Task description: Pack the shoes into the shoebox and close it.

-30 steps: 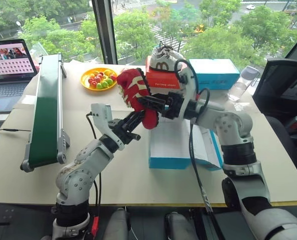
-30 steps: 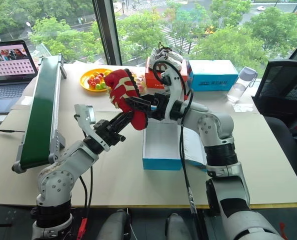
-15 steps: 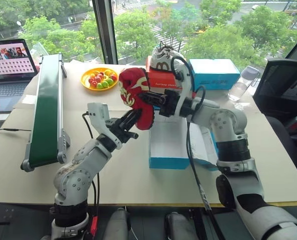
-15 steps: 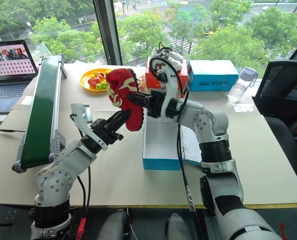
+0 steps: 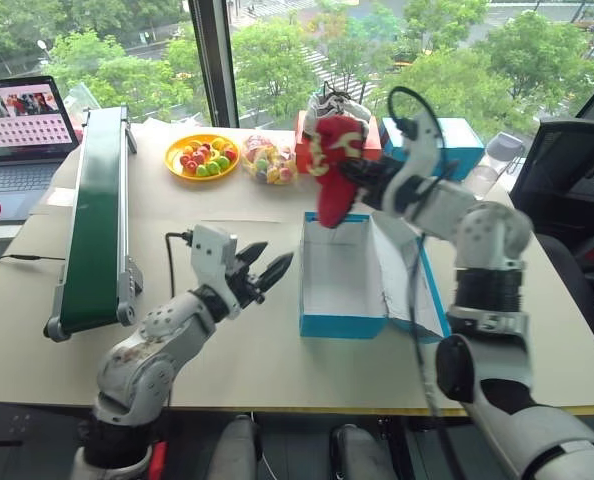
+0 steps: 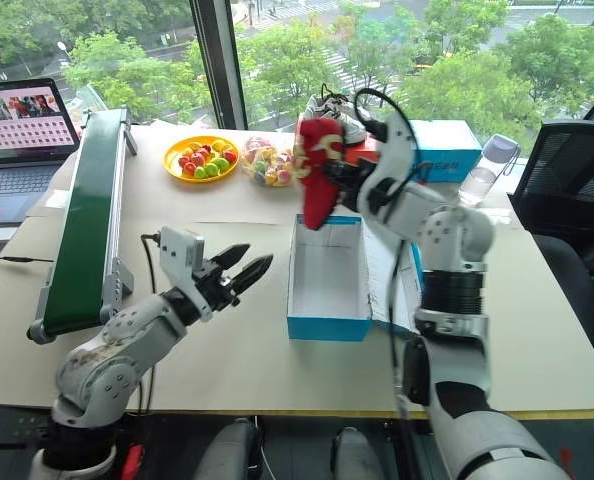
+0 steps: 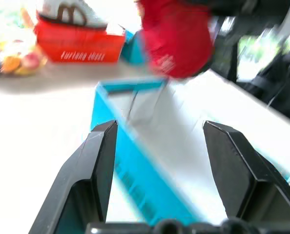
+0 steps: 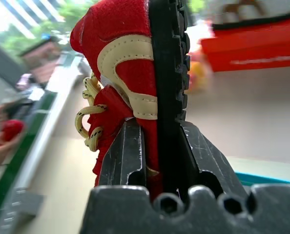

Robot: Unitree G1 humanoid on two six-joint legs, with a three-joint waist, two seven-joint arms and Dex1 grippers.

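Over the table, the right hand [image 5: 362,178] grips a shoe [image 5: 334,165] above the box [image 5: 342,318], left hand [image 5: 264,270] open; lower it flat inside.

The red box [image 7: 80,45] bears white lettering, blurred, seemingly two words; nothing else can be read

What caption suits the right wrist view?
Right claw clamps a red shoe by its sole and side.

Shoe [image 5: 335,168] above shoebox [image 5: 341,281] far end, conveyor [image 5: 95,215] left, fruit plate [image 5: 198,157] behind.
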